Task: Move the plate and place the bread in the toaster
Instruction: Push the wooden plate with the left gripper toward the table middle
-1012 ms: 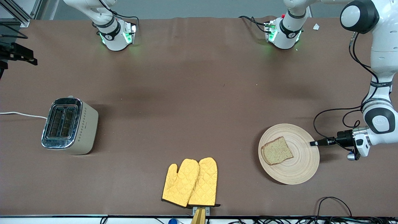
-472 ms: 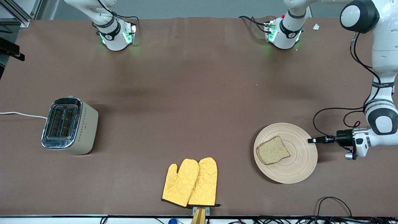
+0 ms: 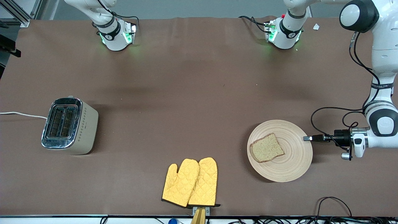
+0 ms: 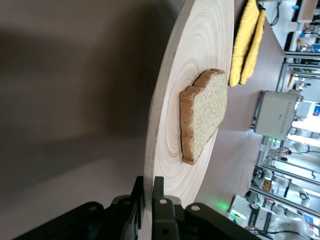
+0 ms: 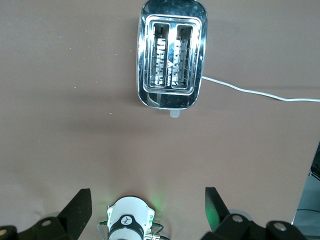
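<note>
The pale wooden plate (image 3: pixel 287 165) is in the air toward the left arm's end of the table, with the brown bread slice (image 3: pixel 266 148) flat on it. My left gripper (image 3: pixel 306 138) is raised off the table at the plate's edge and shut on the plate's rim. In the left wrist view the fingers (image 4: pixel 149 182) pinch the plate (image 4: pixel 200 60) edge-on, and the bread (image 4: pixel 204 115) lies just past them. The cream toaster (image 3: pixel 70 126) stands at the right arm's end, slots up and empty. My right gripper (image 5: pixel 146 195) is open and empty, high over the table, looking down on the toaster (image 5: pixel 171 55).
Two yellow oven mitts (image 3: pixel 190 182) lie near the table's front edge, between the toaster and the plate. The toaster's white cord (image 3: pixel 21 114) runs off the table's end. Black cables (image 3: pixel 329 199) lie by the front edge near the plate.
My left gripper has lifted the plate, with the bread on it, and moved it toward the right arm's end. The toaster and mitts have not moved.
</note>
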`<state>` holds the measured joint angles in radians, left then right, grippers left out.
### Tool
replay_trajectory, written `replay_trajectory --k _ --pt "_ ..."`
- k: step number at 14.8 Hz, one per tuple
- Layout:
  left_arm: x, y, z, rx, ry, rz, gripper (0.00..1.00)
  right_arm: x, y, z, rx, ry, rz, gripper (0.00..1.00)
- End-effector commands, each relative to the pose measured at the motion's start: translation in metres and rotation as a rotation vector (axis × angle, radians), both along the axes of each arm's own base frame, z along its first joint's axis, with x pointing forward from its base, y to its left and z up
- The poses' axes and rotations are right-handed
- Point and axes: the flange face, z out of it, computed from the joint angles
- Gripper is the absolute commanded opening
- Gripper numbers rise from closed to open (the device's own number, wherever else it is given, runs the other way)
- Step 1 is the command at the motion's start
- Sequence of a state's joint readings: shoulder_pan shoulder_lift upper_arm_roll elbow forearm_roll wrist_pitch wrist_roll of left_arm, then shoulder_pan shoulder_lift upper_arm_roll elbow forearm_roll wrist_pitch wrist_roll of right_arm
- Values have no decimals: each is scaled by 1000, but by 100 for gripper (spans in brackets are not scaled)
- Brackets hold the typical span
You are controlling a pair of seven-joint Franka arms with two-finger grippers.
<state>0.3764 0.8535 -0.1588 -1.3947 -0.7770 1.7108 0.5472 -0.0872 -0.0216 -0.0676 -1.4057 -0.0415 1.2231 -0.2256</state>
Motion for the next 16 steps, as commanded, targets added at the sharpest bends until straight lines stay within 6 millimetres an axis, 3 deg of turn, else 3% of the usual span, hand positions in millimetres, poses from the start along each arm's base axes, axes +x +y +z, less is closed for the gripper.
replay_trajectory --k 1,5,7,9,11,16 --pt "5 -19 28 -105 -39 -35 0 -4 -2 -2 9 5 -5 100" --pt "10 -87 49 -228 -46 -97 0 0 -2 2 1 -31 -7 100" --pt "6 -127 49 -279 -34 -133 0 -4 -6 3 -1 -25 -18 100" --pt "-1 -178 41 -313 -14 -145 0 -5 -10 5 -7 -35 -25 100" --pt "-8 -215 36 -324 -4 -160 0 0 -11 0 -10 -47 -24 100" --pt "-34 -286 19 -305 4 -146 0 -2 -12 2 -13 -55 -23 100"
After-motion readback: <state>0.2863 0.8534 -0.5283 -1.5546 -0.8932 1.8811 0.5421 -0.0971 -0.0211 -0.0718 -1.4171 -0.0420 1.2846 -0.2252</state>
